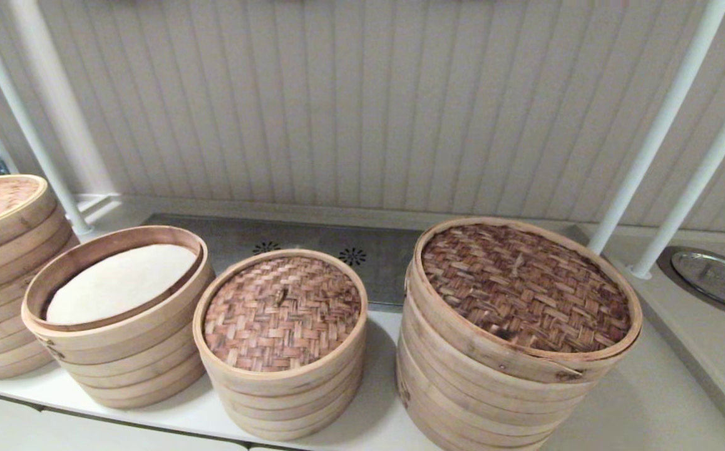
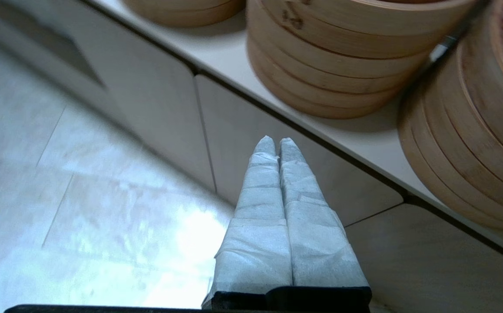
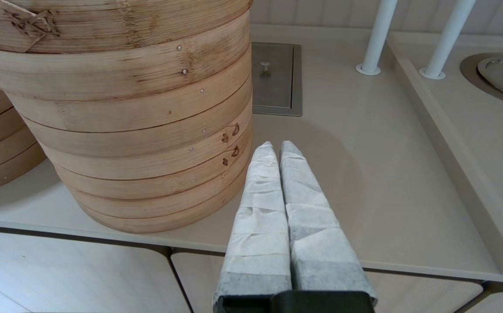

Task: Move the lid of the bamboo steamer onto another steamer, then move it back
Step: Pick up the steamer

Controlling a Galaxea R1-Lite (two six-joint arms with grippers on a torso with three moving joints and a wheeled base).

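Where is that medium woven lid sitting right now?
In the head view, the bamboo steamer lid sits on the middle stack, between the open cloth-lined steamer and the widest dark-weave stack.

A food-stall kitchen by the look of it: stacked bamboo steamers (image 1: 513, 338) crowd a pale counter (image 3: 364, 187), with a steel hatch (image 3: 273, 78), a round metal lid (image 1: 719, 279) and panelled wall (image 1: 362, 106)

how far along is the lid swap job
Can't tell from this moment whether the swap already happened. The bamboo steamer lid sits on the middle stack; the open steamer shows its white liner. Both pincers, left and right, are shut, empty, off the counter edge.
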